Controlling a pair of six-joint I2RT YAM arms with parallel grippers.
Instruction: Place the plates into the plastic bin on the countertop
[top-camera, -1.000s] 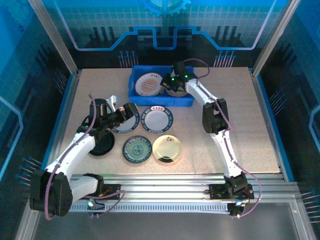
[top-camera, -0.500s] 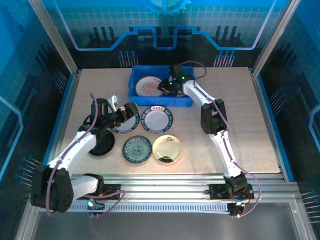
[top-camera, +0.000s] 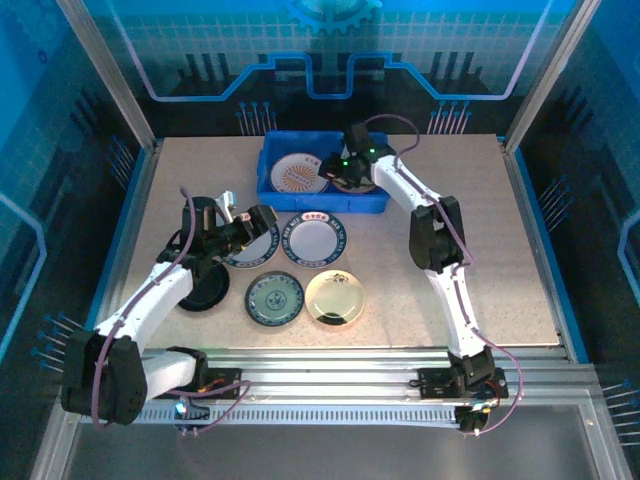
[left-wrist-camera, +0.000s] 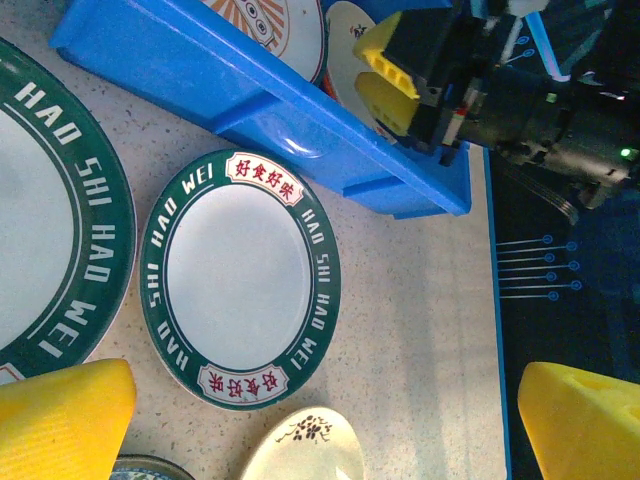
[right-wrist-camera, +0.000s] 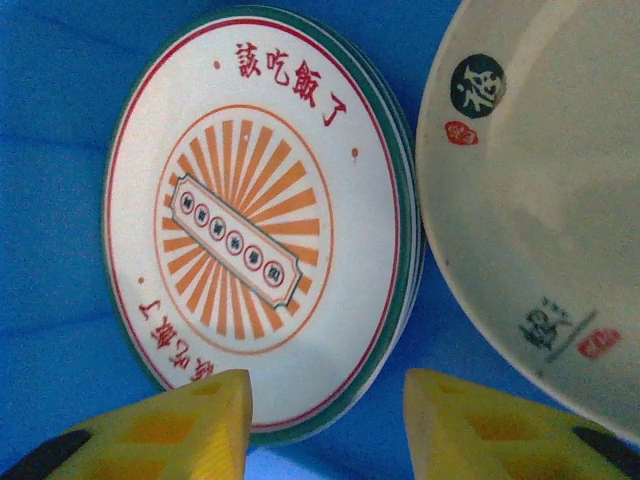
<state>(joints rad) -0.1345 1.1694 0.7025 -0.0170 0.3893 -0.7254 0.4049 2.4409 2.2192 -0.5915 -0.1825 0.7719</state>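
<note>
The blue plastic bin (top-camera: 322, 200) stands at the back of the countertop (top-camera: 500, 250). In it lie a white plate with an orange sunburst (right-wrist-camera: 260, 220) and, to its right, a cream plate (right-wrist-camera: 540, 200). My right gripper (right-wrist-camera: 325, 430) hovers over both, open, with nothing between its yellow fingers (right-wrist-camera: 170, 430). My left gripper (left-wrist-camera: 320, 430) is open wide above a green-rimmed plate (left-wrist-camera: 240, 280), with a second green-rimmed plate (left-wrist-camera: 50, 230) to that one's right. Nearer the front lie a blue-patterned plate (top-camera: 275, 298) and a gold plate (top-camera: 334, 296).
A dark plate (top-camera: 203, 292) lies partly under my left arm. Metal rails (top-camera: 330, 360) run along the near edge, and blue edging (top-camera: 535, 250) bounds the right side. The bin's near wall (left-wrist-camera: 250, 90) rises just behind the green-rimmed plates.
My right gripper's jaws have parted over the bin, and it shifted slightly toward the near edge. The cream plate lies free beside the sunburst plate. The left arm has held still.
</note>
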